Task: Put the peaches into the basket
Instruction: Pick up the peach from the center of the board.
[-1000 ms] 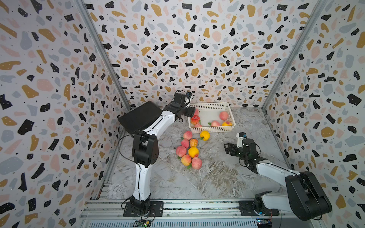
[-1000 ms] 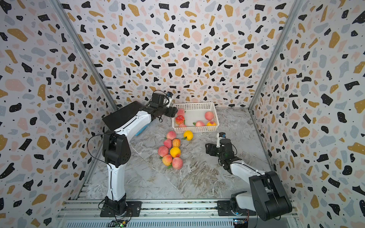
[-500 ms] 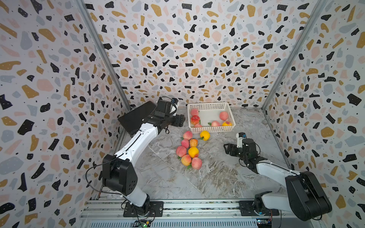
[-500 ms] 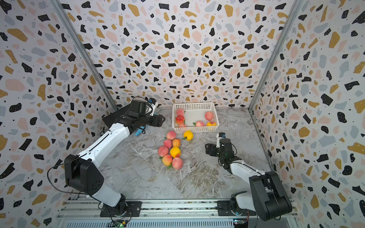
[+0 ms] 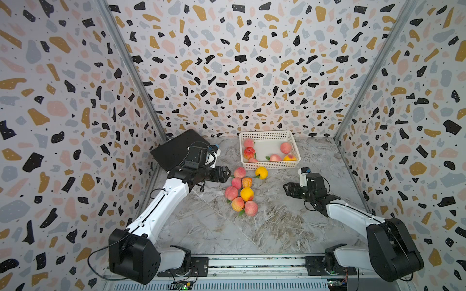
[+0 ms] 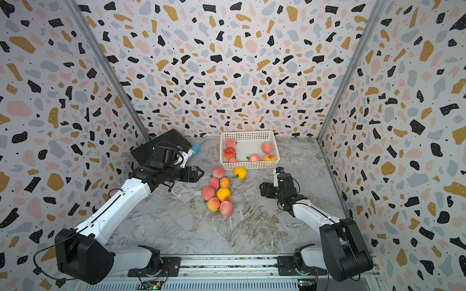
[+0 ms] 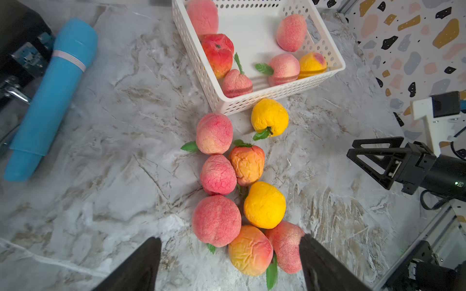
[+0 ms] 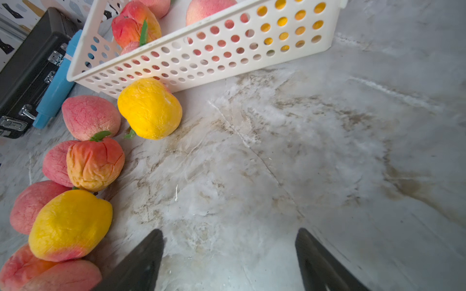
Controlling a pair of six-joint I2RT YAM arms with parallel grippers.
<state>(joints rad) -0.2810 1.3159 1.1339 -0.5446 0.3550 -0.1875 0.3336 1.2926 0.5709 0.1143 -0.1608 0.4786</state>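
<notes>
Hovering by a pink peach (image 5: 239, 172), the left gripper (image 5: 227, 174) has its jaws spread and empty.
Six peaches (image 5: 285, 147) lie in the basket (image 5: 271, 165); eight more sit bunched on the table (image 5: 201, 226) in front of it. The pink peach is by the basket's left front corner. The right gripper (image 5: 286, 190) (spread and empty too) hangs near the right front corner. It looks like grab time for the next peach: the right jaws must drop around it and squeeze.
</notes>
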